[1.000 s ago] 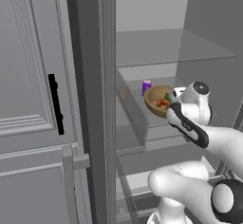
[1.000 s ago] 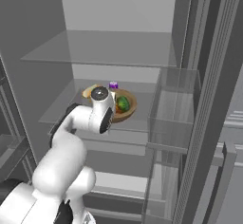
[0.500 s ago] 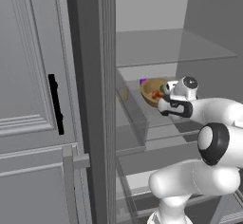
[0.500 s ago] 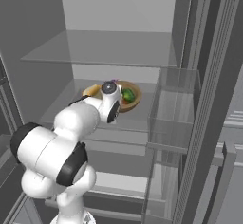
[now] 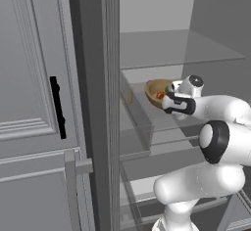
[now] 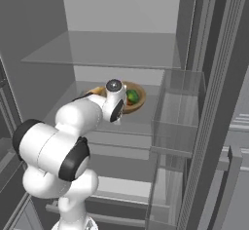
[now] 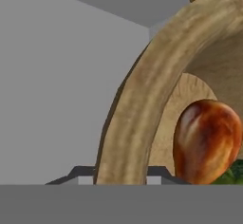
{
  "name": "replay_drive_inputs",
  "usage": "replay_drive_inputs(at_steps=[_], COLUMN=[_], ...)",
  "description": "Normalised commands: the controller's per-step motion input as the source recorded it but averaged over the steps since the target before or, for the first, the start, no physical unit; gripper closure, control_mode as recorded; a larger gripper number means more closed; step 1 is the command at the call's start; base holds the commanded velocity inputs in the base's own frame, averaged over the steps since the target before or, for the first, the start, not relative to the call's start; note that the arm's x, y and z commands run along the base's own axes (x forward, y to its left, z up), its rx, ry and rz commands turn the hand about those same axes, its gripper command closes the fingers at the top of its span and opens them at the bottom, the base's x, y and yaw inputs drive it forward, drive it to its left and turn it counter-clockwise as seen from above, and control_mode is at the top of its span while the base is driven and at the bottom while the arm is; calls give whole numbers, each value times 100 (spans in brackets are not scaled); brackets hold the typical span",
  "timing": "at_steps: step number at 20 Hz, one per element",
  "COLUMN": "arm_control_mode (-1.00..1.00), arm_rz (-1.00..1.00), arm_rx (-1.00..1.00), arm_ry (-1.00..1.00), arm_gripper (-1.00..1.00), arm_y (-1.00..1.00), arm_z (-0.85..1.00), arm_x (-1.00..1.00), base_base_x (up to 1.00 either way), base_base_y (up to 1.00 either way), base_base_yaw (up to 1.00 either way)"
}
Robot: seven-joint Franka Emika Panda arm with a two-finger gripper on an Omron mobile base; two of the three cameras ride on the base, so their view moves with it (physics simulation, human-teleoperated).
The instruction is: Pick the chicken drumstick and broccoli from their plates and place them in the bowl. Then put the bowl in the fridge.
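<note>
A: Since a second back the arm had folded up: elbow now sat high at right of the left base view, forearm reaching left to the bowl (image 5: 158, 91). Bowl sat further back on the fridge (image 6: 121, 58) shelf than before.

B: Gripper state?

A: Gripper (image 7: 121, 173) had its tips pinched on the bowl's rim, one tip either side of the wall at the bottom of the hand view. Clamped, gap only as wide as the rim.

B: Contents?

A: Chicken drumstick (image 7: 206, 141) lay inside the bowl, lower right of the hand view, glossy brown. Broccoli (image 6: 132, 96) was in there too, green lump at centre of the right base view, touching the drumstick's lower edge in the hand view. Something orange showed past the bowl's far rim at the top; couldn't tell what.

B: Any labels or text?

A: None readable anywhere.

B: Clearance?

A: Glass shelf (image 6: 116, 48) above the bowl, open space between. Clear door bin (image 6: 177, 112) just right of the bowl in the right base view, near its rim. Yellow-orange item on the shelf left of the bowl. Fridge door edge stood centre-left in the left base view, black handle (image 5: 57, 107) at far left.
</note>
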Motion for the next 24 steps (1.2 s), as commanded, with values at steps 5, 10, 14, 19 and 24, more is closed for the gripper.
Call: replay_drive_inputs(at_steps=[5,10,14,19,24], arm_control_mode=[-100,-100,-100,-100,-100], arm_rz=[0,-5,-12,-13,-13], arm_rx=[0,0,0,4,7], arm_ry=[-1,-1,-2,0,0], arm_gripper=[-100,-100,-100,-100,-100], arm_y=[0,0,0,-1,2], arm_z=[5,45,29,37,79], arm_x=[-4,-27,-79,-94,-99], base_base_x=[0,0,0,0,0], base_base_y=[0,0,0,0,0], base_base_yaw=[0,0,0,0,0])
